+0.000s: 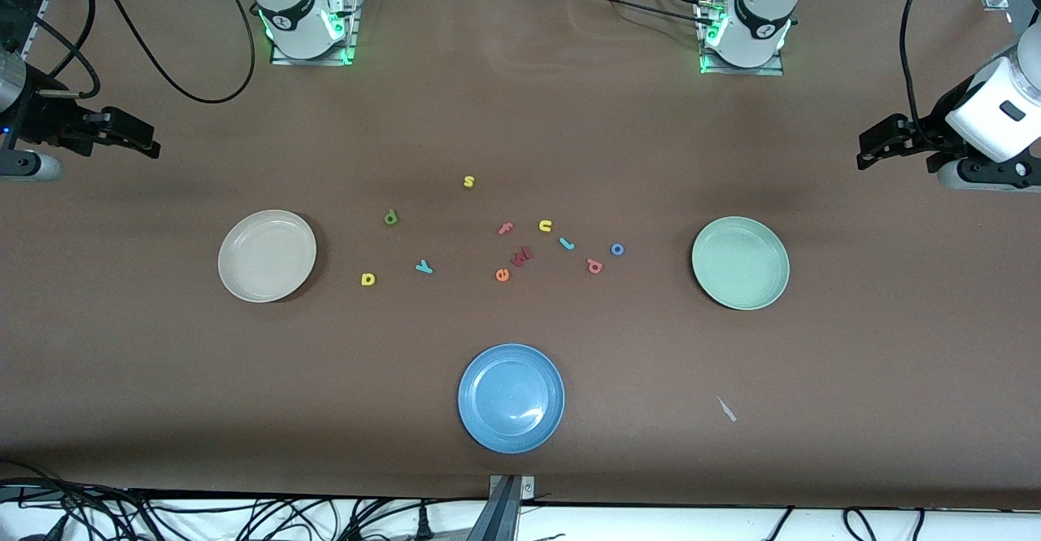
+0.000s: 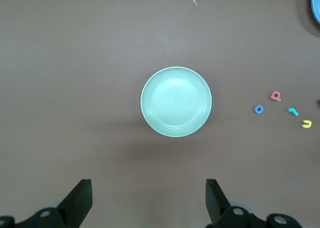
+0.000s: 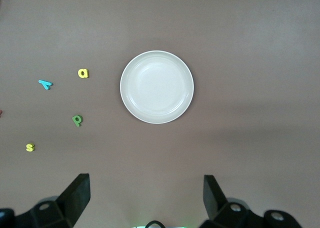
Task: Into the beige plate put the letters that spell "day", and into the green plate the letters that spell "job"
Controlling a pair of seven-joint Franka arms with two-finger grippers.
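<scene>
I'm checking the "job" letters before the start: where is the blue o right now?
The blue o lies on the table between the salmon b and the green plate, toward the left arm's end of the table.

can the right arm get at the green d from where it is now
Probably yes. The right gripper waits open at its end of the table, and the green d lies flat on bare cloth, apart from the other letters and the beige plate.
</scene>
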